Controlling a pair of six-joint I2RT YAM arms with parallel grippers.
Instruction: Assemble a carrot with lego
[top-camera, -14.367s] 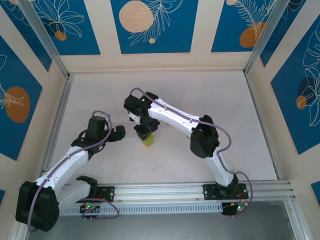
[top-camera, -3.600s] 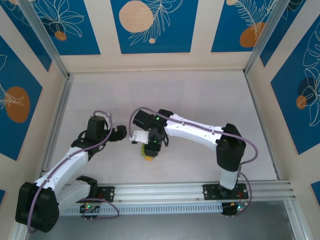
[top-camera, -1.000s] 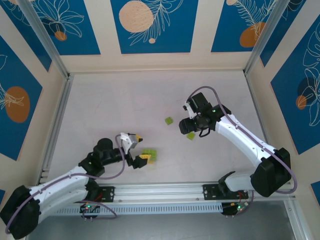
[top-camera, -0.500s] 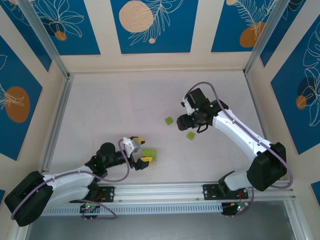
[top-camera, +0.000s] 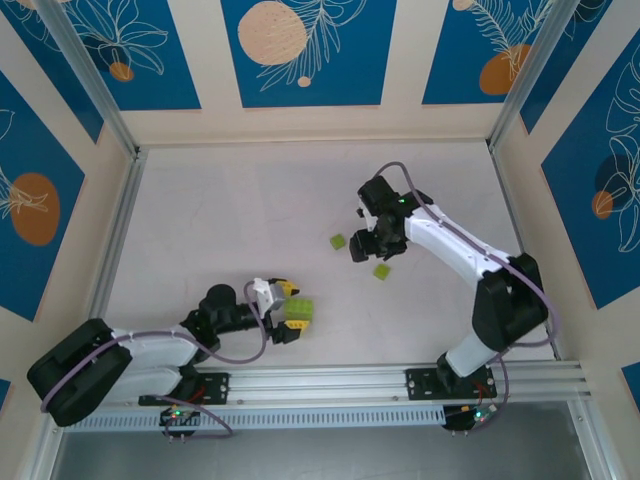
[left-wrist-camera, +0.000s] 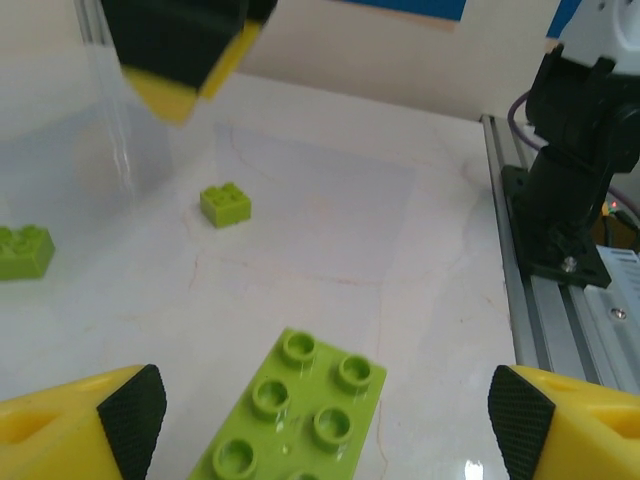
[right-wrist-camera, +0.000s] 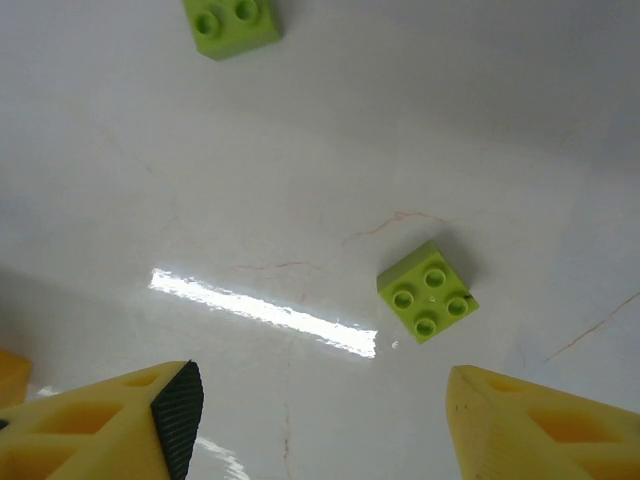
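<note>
Top view is nice and bright, evenly lit from overhead, so the arms only drop soft, faint shadows on the pale table (top-camera: 250, 200). The right wrist view has a hard white glare streak on the glossy surface, just left of the lime brick (right-wrist-camera: 427, 291). That brick is sharp, with a short dark shadow at its upper right. The left fingertips (left-wrist-camera: 60, 430) and right fingertips (right-wrist-camera: 110, 420) are fairly sharp. The left wrist view is slightly hazy, with sheen by the table's near edge.
</note>
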